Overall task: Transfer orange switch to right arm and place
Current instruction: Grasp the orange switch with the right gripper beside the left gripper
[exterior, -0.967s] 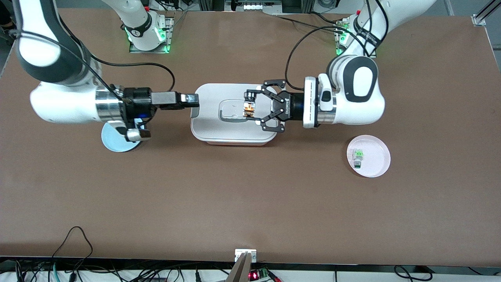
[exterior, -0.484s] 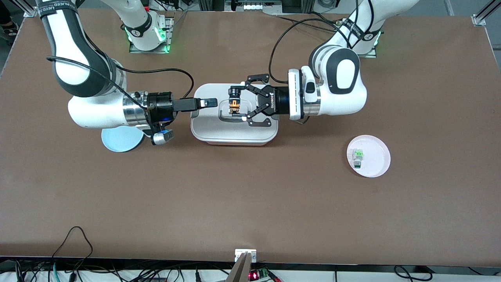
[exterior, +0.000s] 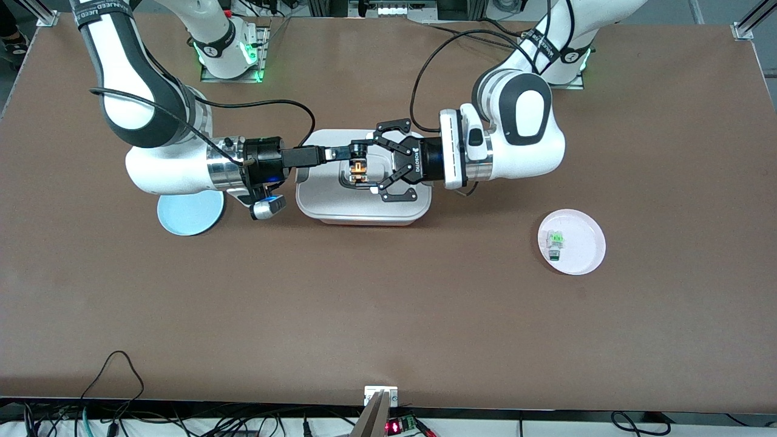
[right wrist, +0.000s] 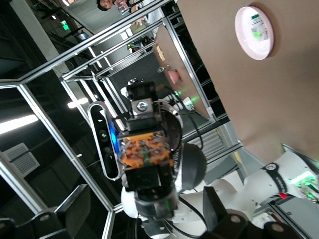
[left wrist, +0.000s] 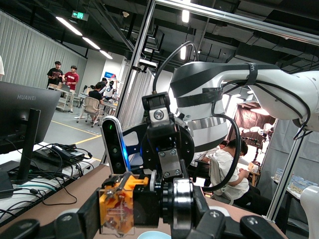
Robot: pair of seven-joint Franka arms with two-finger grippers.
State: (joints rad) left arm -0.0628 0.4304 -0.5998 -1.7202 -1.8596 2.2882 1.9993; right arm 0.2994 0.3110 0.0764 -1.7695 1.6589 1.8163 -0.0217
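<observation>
Both arms are stretched level over the middle of the table (exterior: 388,315), wrists turned sideways so the two grippers point straight at each other above the white lidded container (exterior: 322,203).

The left arm (exterior: 516,130) reaches in from its base with the elbow bent high, and the left gripper (exterior: 358,167), its black linkage fingers (exterior: 388,130) splayed at the knuckles, is pinched tight on the orange switch (exterior: 356,170). The switch hangs in the air over the recessed handle of the container's lid, orange end showing between the pads.

The right arm (exterior: 164,164) comes in high and horizontal, silver wrist ring just off the container's edge. The right gripper (exterior: 335,154) has its slim jaws spread wide, tips almost at the switch but not yet around it. In the right wrist view the switch (right wrist: 143,148) sits dead ahead, square on to the camera; in the left wrist view it (left wrist: 117,208) is clamped in front of the right gripper's body.

Room to move: a blue plate (exterior: 188,213) lies just under the right arm's wrist. A pink plate (exterior: 586,252) with a small white-and-green part (exterior: 554,241) sits well apart, toward the left arm's end. The half of the table nearer the front camera is open brown surface.
</observation>
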